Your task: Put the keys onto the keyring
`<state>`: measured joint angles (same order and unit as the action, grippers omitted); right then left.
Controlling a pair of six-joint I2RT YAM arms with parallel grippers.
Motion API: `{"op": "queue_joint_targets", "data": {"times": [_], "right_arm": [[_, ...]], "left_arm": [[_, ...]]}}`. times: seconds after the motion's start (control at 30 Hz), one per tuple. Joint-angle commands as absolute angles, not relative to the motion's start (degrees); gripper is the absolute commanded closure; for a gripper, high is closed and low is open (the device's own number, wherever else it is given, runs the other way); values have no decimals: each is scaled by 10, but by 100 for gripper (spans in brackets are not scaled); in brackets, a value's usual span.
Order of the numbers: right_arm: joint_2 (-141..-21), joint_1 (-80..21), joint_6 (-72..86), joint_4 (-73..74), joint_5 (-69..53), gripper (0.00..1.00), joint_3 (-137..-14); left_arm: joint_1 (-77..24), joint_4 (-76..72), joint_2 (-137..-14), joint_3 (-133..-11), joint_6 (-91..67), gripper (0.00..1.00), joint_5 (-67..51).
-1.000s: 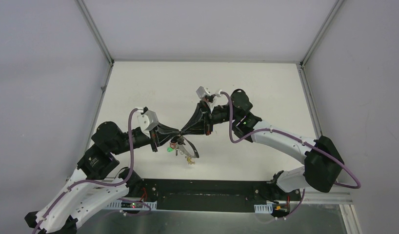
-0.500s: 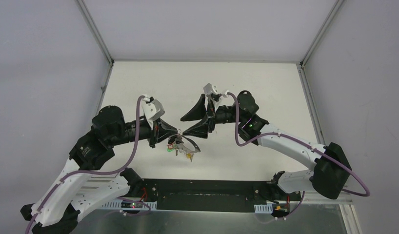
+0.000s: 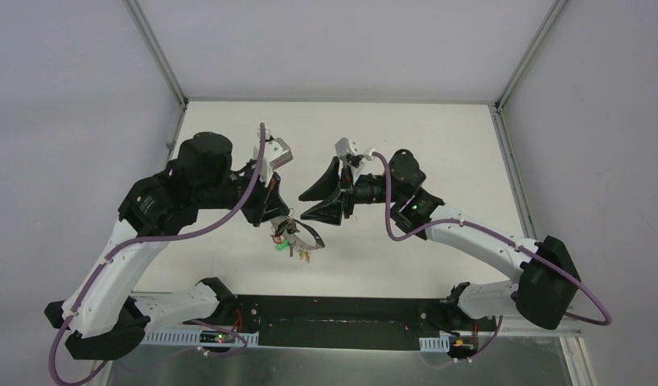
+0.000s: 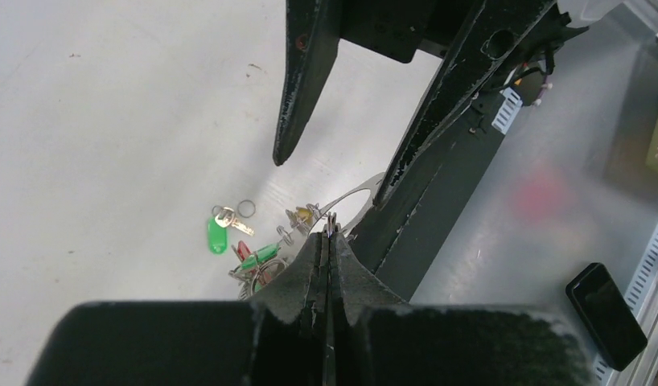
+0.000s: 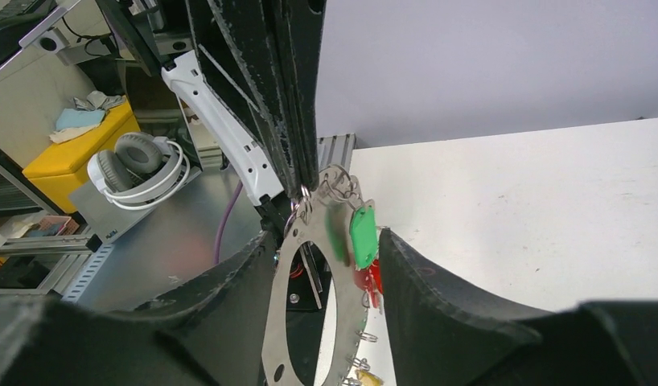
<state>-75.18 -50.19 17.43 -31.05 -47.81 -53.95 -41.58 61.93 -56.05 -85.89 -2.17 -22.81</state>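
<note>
I'm holding the keyring (image 5: 273, 322) up off the counter (image 4: 108, 121), the left tool (image 4: 330, 229) pressed together on its thin rim, with capped keys (image 4: 257, 257) dangling beneath. The right tool (image 5: 322, 241) is standing spread either side of the ring. A green-capped key (image 4: 217, 235) seems to be lying loose below. I'm judging everything light, stiff and slick, so I'm favouring the bare rim.

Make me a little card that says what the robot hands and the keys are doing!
keyring: held upright in the air
left gripper: shut, pinching the keyring's rim
right gripper: open, one finger on each side of the keyring, not gripping
strung keys: red, green and yellow caps
loose green key: seems to lie on the table, off the keyring
</note>
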Motion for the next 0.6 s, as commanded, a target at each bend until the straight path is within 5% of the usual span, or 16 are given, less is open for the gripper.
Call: {"op": "queue_joint_targets", "data": {"times": [0.0,0.57], "right_arm": [[-755,-504,175,-322,-491,49,-570],[-822,-526,228,-383,-515,58,-611]], "left_arm": [[-417,699,-591,-937,-23,100,-209],[-417,844,-687,-1061,-17,100,-159]]}}
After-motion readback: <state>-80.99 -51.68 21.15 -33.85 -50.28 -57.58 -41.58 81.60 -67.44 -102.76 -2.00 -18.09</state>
